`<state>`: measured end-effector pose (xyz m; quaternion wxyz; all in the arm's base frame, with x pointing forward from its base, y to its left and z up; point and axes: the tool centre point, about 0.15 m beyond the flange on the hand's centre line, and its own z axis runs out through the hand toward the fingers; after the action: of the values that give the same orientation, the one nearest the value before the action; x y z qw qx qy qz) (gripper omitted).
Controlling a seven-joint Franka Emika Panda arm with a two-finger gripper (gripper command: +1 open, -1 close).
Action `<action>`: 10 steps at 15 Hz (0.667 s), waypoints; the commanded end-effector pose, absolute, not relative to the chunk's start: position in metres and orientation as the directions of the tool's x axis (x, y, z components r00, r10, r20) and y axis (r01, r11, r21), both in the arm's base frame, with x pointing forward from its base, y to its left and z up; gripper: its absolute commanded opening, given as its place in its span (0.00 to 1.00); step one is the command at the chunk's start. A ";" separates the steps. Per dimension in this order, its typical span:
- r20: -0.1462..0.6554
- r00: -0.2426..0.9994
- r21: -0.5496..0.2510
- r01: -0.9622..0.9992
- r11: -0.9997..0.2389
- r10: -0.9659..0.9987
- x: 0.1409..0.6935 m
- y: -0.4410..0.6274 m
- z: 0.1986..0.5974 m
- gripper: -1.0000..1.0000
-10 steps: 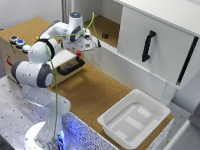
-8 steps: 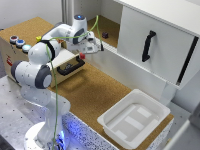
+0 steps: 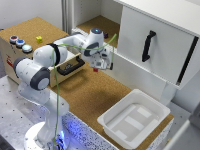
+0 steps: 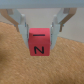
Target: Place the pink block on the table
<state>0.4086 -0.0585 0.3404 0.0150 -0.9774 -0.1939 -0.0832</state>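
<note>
The pink block (image 4: 38,42) is pinched between the fingers of the end effector (image 3: 96,66), high over the brown desk (image 3: 95,95), near the white tray (image 3: 134,120).

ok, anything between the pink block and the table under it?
Nothing visible. The pink block sits between the fingers of the gripper, and the wrist view shows only bare table around and below it. In the exterior view the white tray sits well off towards the view's right.
</note>
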 end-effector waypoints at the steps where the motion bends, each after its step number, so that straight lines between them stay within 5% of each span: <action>1: 0.167 0.951 0.092 0.247 -0.964 0.260 0.418 -0.103 0.274 0.00; 10: 0.137 0.977 0.167 0.141 -0.976 0.164 0.432 -0.139 0.204 0.00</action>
<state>0.4166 -0.1199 0.2492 -0.0214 -0.9908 -0.1079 -0.0791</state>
